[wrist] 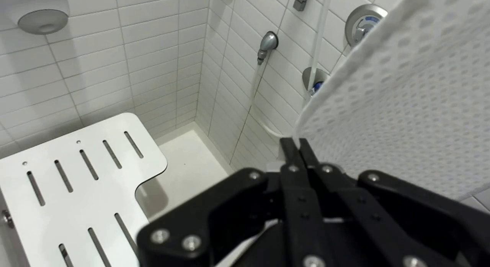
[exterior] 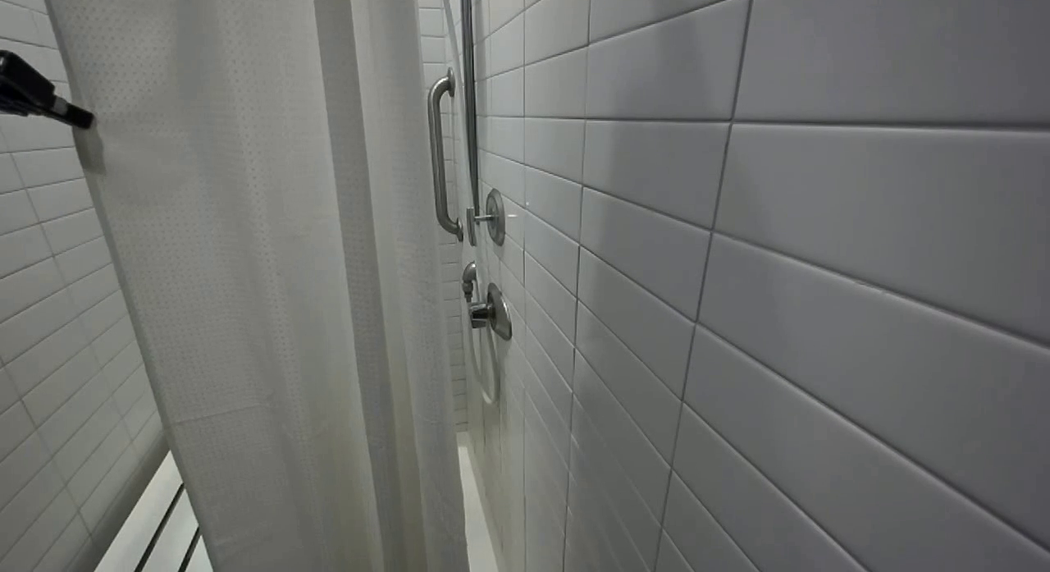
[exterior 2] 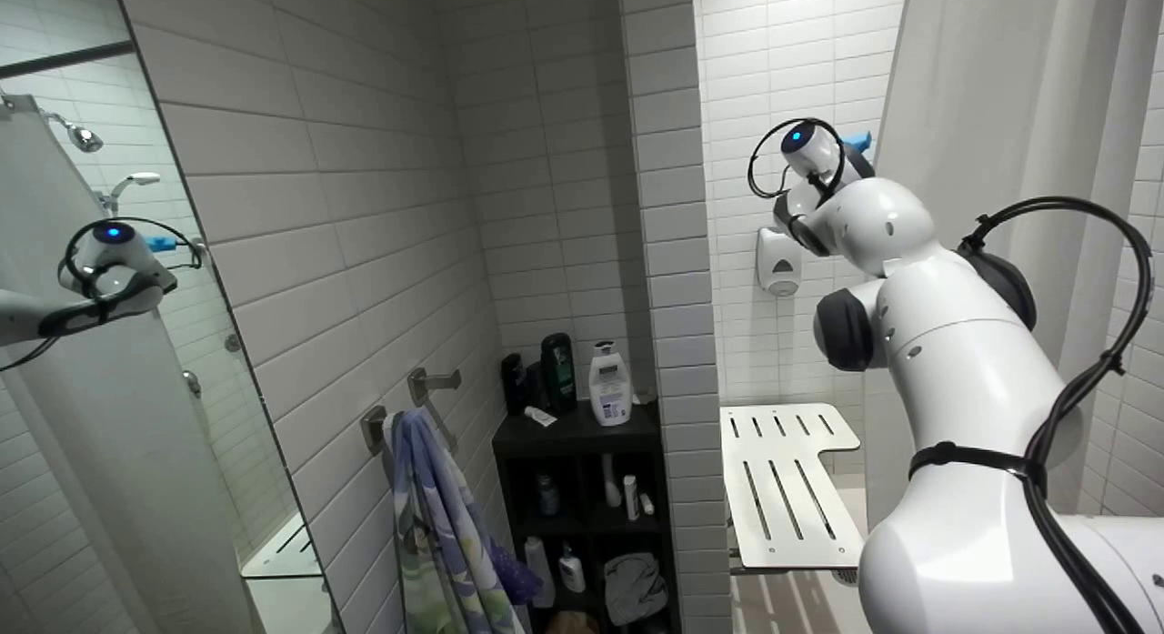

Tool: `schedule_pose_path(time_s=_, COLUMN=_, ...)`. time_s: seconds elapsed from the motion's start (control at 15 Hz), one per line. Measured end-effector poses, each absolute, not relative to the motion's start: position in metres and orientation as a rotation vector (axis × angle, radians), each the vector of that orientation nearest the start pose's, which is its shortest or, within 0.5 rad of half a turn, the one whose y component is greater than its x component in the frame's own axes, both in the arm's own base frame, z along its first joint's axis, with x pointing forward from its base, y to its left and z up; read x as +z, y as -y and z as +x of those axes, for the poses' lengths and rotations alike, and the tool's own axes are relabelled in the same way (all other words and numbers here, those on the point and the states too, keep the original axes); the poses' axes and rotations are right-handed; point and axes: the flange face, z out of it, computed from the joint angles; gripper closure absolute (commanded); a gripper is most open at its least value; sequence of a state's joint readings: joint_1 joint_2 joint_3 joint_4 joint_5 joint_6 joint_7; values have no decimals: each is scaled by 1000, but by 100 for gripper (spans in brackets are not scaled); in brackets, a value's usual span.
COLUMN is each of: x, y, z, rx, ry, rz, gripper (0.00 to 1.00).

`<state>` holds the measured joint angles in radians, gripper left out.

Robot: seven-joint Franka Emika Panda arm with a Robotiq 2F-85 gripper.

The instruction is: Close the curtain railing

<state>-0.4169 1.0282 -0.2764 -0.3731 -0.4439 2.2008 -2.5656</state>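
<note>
Presently, shower curtain (exterior: pixel 246 268): in an exterior view it hangs partway across the stall, whitish, broad and nearly flat, with long vertical folds gathered toward the grab bar (exterior: pixel 436 157).
Free edge (exterior: pixel 138 293): the tool (exterior: pixel 85 117) reaches it high up; best drawn sideways at one height, since a downward tug could strain whatever carries it.
Panda arm (exterior 2: pixel 964 370): in an exterior view it stands in front of the curtain, its wrist hiding the tool; the gap beside the soap dispenser (exterior 2: pixel 779 266) is probably where the fabric should go, slowly.
Fingertips (wrist: pixel 289 150): in the wrist view they are pressed together, that edge apparently pinched between them; so slim a hold calls for smooth motion.
Dimpled fabric: thin, slanting up from the tips, partly covering a shower valve (wrist: pixel 360 23).
Slotted shower seat (wrist: pixel 115 194): lies lower down; swing clear of it.
</note>
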Motion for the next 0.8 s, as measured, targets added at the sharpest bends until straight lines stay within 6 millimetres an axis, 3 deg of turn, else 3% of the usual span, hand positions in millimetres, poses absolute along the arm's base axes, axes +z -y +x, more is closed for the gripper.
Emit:
schedule_pose_path(time_s=0.27, x=578, y=377, z=718, rx=-721, ry=-2049, rz=941, gripper=100)
schedule_pose_path(time_s=0.53, x=582, y=326, z=738, rx=-599, ry=-2131, rz=841, gripper=100)
schedule_pose_path(time_s=0.8, x=591, y=289, z=740, rx=-429, ry=-2214, rz=767, gripper=100)
